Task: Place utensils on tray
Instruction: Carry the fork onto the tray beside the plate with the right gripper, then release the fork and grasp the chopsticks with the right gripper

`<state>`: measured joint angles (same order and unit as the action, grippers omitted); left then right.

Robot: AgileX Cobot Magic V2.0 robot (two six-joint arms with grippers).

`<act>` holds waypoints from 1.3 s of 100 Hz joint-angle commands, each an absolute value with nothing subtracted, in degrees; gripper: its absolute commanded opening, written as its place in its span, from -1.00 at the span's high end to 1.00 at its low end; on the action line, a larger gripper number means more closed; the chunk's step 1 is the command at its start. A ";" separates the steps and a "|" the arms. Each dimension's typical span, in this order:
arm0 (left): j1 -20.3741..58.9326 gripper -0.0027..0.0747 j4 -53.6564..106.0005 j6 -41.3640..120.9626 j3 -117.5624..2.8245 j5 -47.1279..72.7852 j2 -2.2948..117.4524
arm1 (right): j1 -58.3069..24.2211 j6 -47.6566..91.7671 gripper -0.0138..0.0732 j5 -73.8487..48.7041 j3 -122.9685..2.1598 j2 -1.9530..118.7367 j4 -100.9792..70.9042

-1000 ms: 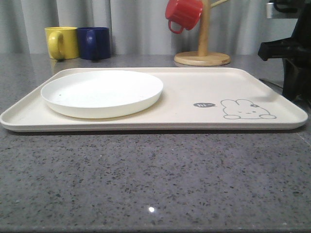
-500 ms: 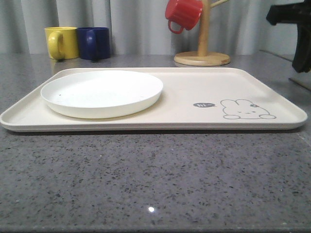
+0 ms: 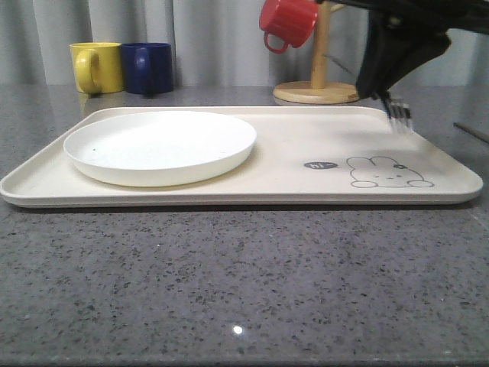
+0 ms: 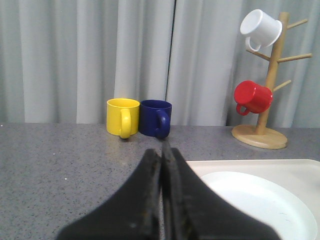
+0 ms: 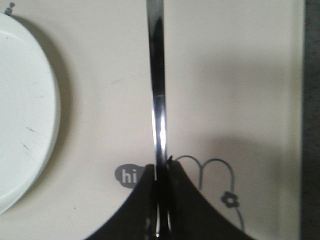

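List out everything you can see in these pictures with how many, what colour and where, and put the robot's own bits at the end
tray: 1, cream with a grey rabbit drawing, on the countertop
plate: 1, white, on the tray's left half
fork: 1, silver, held above the tray's right end, tines down
yellow mug: 1, yellow, behind the tray at far left
blue mug: 1, dark blue, touching or nearly touching the yellow mug's right side
mug tree: 1, light wood, behind the tray
red mug: 1, red, hung on the mug tree
white mug: 1, white, hung high on the mug tree
countertop: 1, speckled grey
left tool: 1, black, shut, empty
right tool: 1, black, shut on the fork, over the rabbit drawing
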<state>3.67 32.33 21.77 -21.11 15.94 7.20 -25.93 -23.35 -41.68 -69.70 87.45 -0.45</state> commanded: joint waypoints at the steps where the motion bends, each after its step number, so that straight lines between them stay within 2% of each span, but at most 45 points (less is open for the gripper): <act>1: 3.45 0.98 32.91 21.75 -22.61 12.61 7.84 | -28.31 -27.37 0.72 -37.22 -71.63 87.12 2.33; 50: 3.45 0.98 32.91 21.75 -22.61 12.61 7.84 | -31.31 -31.53 0.70 -34.87 -71.63 94.48 2.89; 59: 3.45 0.98 32.91 21.75 -22.61 12.61 7.84 | -31.31 -31.53 0.55 -34.92 -71.63 94.48 2.74; 76: 3.45 0.98 32.91 21.75 -22.61 12.61 7.84 | -31.31 -31.53 -0.02 -34.92 -71.63 94.36 2.74; 83: 3.45 0.98 32.91 21.75 -22.61 12.61 7.84 | -31.31 -31.53 -0.16 -34.92 -71.63 93.93 2.74; 108: 3.45 0.98 32.91 21.75 -22.61 12.61 7.84 | -29.52 -31.53 -0.20 -37.14 -71.63 87.32 8.17; 130: 3.45 0.98 32.91 21.75 -22.61 12.61 7.84 | -17.05 -24.78 -0.20 -45.59 -71.63 82.16 11.15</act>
